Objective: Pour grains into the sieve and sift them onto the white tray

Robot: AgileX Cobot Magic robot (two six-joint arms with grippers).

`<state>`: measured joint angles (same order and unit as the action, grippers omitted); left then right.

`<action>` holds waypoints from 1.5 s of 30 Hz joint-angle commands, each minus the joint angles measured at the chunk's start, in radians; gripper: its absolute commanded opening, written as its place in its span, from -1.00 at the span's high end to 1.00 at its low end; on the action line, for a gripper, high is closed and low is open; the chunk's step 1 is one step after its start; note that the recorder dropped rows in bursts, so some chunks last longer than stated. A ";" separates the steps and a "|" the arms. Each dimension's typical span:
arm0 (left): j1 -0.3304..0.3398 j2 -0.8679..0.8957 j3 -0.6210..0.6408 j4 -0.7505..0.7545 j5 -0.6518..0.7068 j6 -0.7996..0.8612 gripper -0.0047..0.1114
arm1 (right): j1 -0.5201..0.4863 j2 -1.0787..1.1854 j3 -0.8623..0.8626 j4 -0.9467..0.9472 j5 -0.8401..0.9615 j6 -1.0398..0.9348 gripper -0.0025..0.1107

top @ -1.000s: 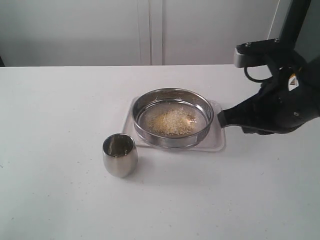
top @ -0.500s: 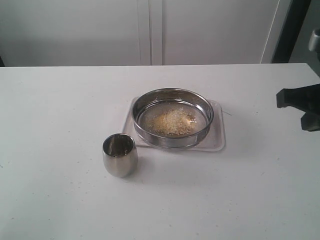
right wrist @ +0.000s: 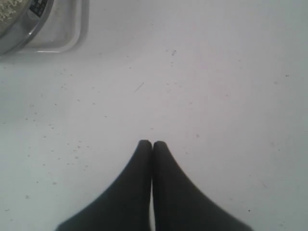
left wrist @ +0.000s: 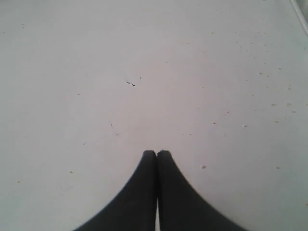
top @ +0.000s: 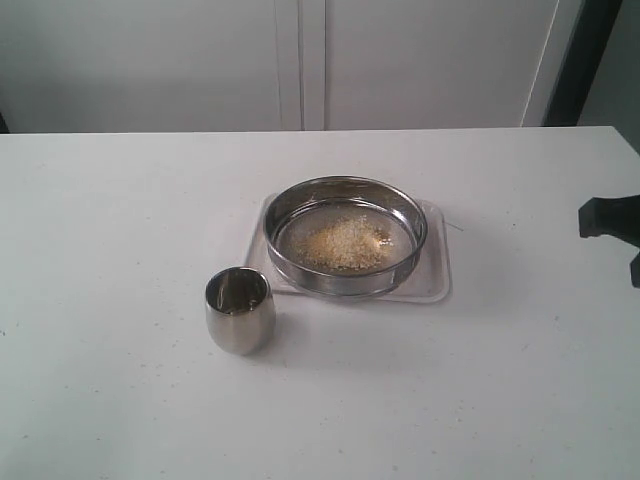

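The steel-ringed sieve (top: 346,234) rests on the white tray (top: 436,281) in the middle of the table. A heap of yellow and off-white grains (top: 344,244) lies on its mesh. In the right wrist view a piece of the sieve (right wrist: 19,24) and a tray corner (right wrist: 72,33) show far from my right gripper (right wrist: 152,143), which is shut on nothing over bare tabletop. Only a dark bit of the right arm (top: 610,222) shows at the exterior view's right edge. My left gripper (left wrist: 157,153) is shut and empty above the table, outside the exterior view.
A small rounded steel cup (top: 240,310) stands upright in front of the tray's left end. Stray grains speckle the tabletop (left wrist: 243,126) around both grippers. White cabinet doors (top: 300,60) run behind the table's far edge.
The right arm has drawn back from beside the sieve to the right edge of the exterior view. Sieve, tray and cup have not moved.
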<state>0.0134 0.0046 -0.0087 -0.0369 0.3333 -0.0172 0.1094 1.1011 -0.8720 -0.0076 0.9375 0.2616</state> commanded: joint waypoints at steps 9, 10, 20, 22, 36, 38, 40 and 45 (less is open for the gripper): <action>0.004 -0.005 0.009 -0.006 0.003 -0.002 0.92 | -0.011 -0.052 0.069 -0.022 -0.002 0.006 0.96; 0.004 -0.005 0.009 -0.006 0.003 -0.002 0.92 | -0.011 -0.052 0.069 -0.022 -0.002 0.006 0.96; 0.004 -0.005 0.009 -0.006 0.003 -0.002 0.92 | -0.011 -0.052 0.069 -0.022 -0.002 0.006 0.96; 0.004 -0.005 0.009 -0.006 0.003 -0.002 0.92 | -0.011 -0.052 0.069 -0.022 -0.002 0.006 0.96; 0.004 -0.005 0.009 -0.006 0.003 -0.002 0.92 | -0.011 -0.052 0.069 -0.022 -0.004 0.006 0.96; 0.004 -0.005 0.009 -0.006 0.003 -0.002 0.92 | -0.011 -0.052 0.069 -0.022 -0.004 0.006 0.96; 0.004 -0.005 0.009 -0.006 0.003 -0.002 0.92 | -0.011 -0.052 0.069 -0.022 -0.004 0.006 0.96; 0.004 -0.005 0.009 -0.006 0.003 -0.002 0.92 | -0.011 -0.052 0.069 -0.022 -0.004 0.006 0.96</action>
<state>0.0134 0.0046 -0.0087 -0.0369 0.3333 -0.0172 0.1094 1.0580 -0.8059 -0.0235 0.9375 0.2656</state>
